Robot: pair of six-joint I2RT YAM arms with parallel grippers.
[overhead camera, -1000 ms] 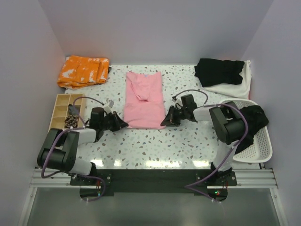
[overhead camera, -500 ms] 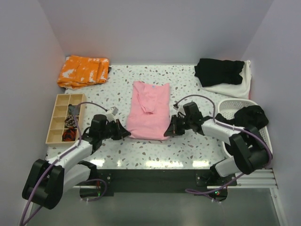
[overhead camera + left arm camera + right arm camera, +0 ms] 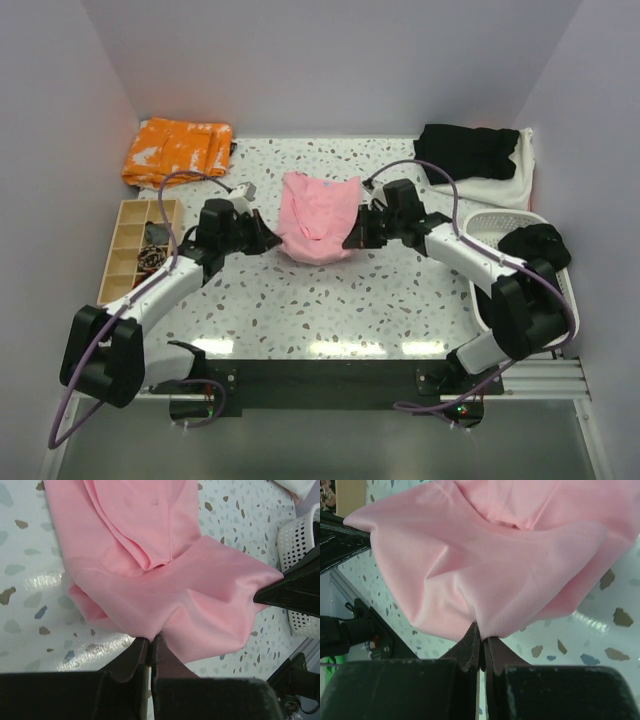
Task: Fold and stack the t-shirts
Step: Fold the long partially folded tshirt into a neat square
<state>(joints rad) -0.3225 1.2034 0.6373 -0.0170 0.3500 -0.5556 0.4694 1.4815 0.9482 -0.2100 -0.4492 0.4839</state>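
The light pink t-shirt (image 3: 318,218) lies in the middle of the table, its near hem lifted and held up above the table. My left gripper (image 3: 268,240) is shut on the hem's left corner, and my right gripper (image 3: 352,240) is shut on the right corner. In the left wrist view the pink t-shirt (image 3: 165,575) bunches above my pinched left gripper (image 3: 150,640). The right wrist view shows the pink fabric (image 3: 485,565) sagging between both grips above my right gripper (image 3: 482,639). A black t-shirt (image 3: 466,150) lies on an off-white one (image 3: 505,185) at the back right.
An orange patterned cloth (image 3: 177,150) is bunched at the back left. A wooden compartment tray (image 3: 128,225) stands at the left edge. A white perforated basket (image 3: 560,300) at the right holds dark fabric (image 3: 535,245).
Both grippers have moved up, lifting the pink t-shirt's near hem. The shirt now looks shorter.
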